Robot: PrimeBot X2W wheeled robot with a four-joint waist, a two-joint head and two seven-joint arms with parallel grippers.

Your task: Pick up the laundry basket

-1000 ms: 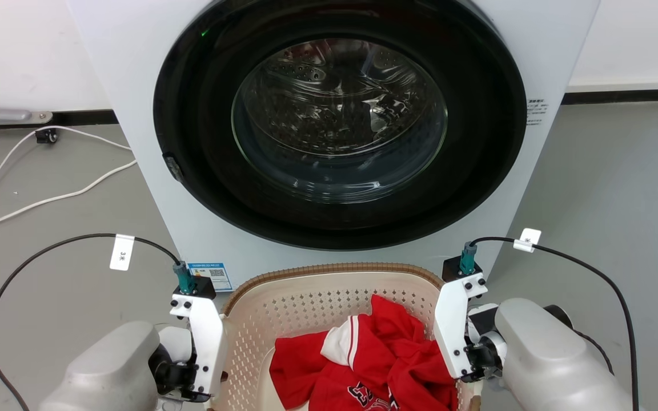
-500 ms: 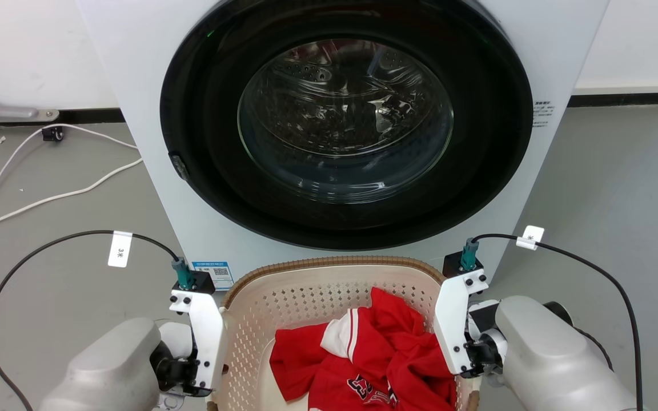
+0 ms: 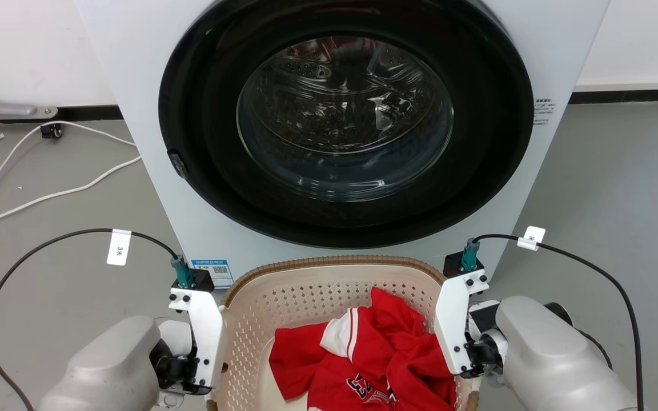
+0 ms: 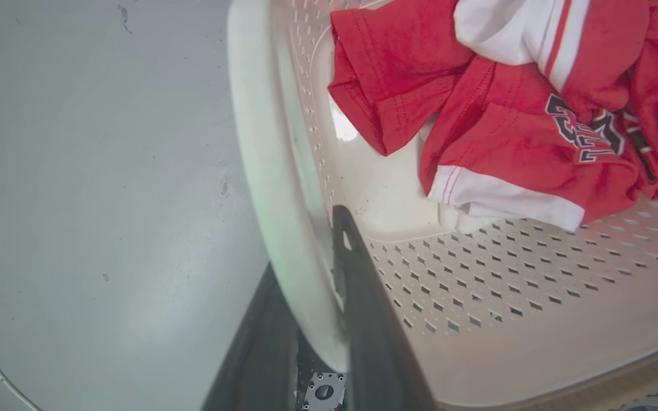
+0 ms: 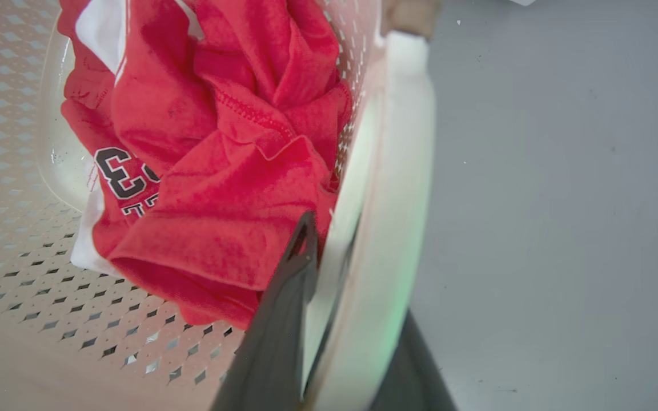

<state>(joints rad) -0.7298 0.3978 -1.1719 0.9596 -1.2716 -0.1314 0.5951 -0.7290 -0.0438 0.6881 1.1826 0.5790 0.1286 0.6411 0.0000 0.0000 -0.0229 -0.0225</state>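
The laundry basket (image 3: 306, 299) is sitting directly in front of the washing machine (image 3: 135, 85), just below its round door, with a crumpled red shirt (image 3: 374, 354) lying inside. It is thin perforated plastic carrying one garment, so it is probably weighing very little. Its walls are likely flexing under any squeeze, though, and the smooth plastic could be slipping in a pinch. The stiffer handles at its two ends look like the sound places to grasp, with both ends to be raised evenly. The left gripper (image 4: 309, 268) is straddling the left handle (image 4: 260, 142), one finger lying against the inner wall and the other outside, narrowed to about the handle's thickness and seemingly clamping it. The right gripper (image 5: 357, 268) is doing the same on the right handle (image 5: 403, 114), its inner finger pressing close beside the shirt. Each outer finger is running largely behind its handle, so contact there is a judgement. The end of the basket farthest from the machine and its underside are being cut off, so I cannot tell whether it is resting on the floor (image 3: 592, 171).
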